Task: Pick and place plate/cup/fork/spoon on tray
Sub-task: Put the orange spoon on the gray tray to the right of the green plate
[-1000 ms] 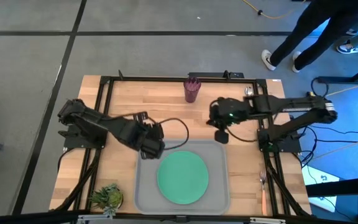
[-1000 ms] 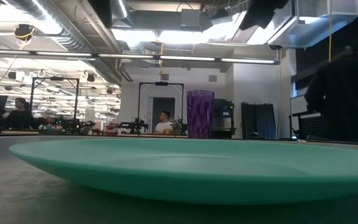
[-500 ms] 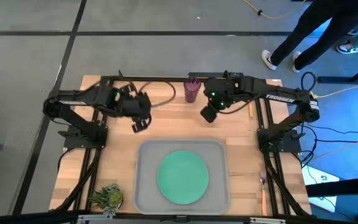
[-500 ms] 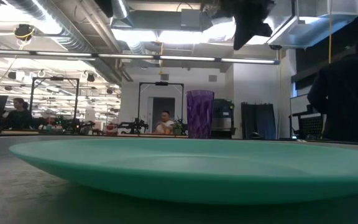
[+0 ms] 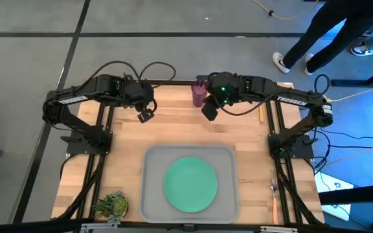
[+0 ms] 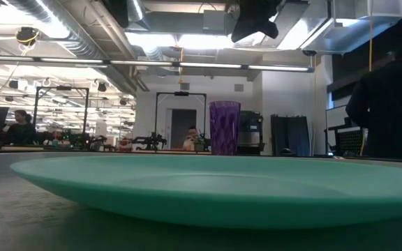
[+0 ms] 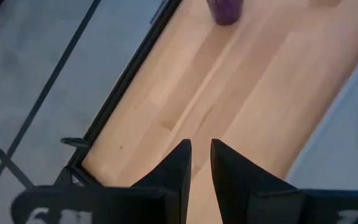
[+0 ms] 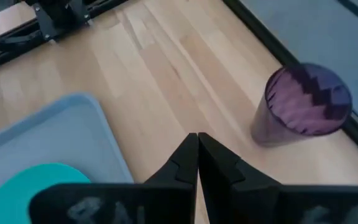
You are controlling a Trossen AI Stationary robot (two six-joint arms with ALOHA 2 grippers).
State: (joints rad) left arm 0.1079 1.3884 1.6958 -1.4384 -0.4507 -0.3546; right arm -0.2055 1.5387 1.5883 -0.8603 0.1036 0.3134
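Observation:
The green plate (image 5: 190,184) lies flat in the light-grey tray (image 5: 151,194) at the table's near middle; it fills the low view (image 6: 215,188). The purple cup (image 5: 199,92) stands upright at the far edge, also seen in the right wrist view (image 8: 303,106). My right gripper (image 5: 208,110) is shut and empty, raised just near and right of the cup. My left gripper (image 5: 146,115) hangs over bare wood at the far left, its fingers a narrow gap apart (image 7: 201,158), empty. The fork (image 5: 274,194) lies at the near right edge. The spoon's handle (image 5: 261,115) lies beside the right arm.
A small potted plant (image 5: 112,205) stands at the near left corner. The black frame rail (image 5: 173,82) runs along the far edge behind the cup. A person (image 5: 342,32) stands on the floor beyond the table's far right corner.
My left gripper has left the tray's far left corner and gone up and toward the table's far left. My right gripper has gone from beside the tray's far right corner toward the far edge, ending close to the cup. The plate has stayed in the tray.

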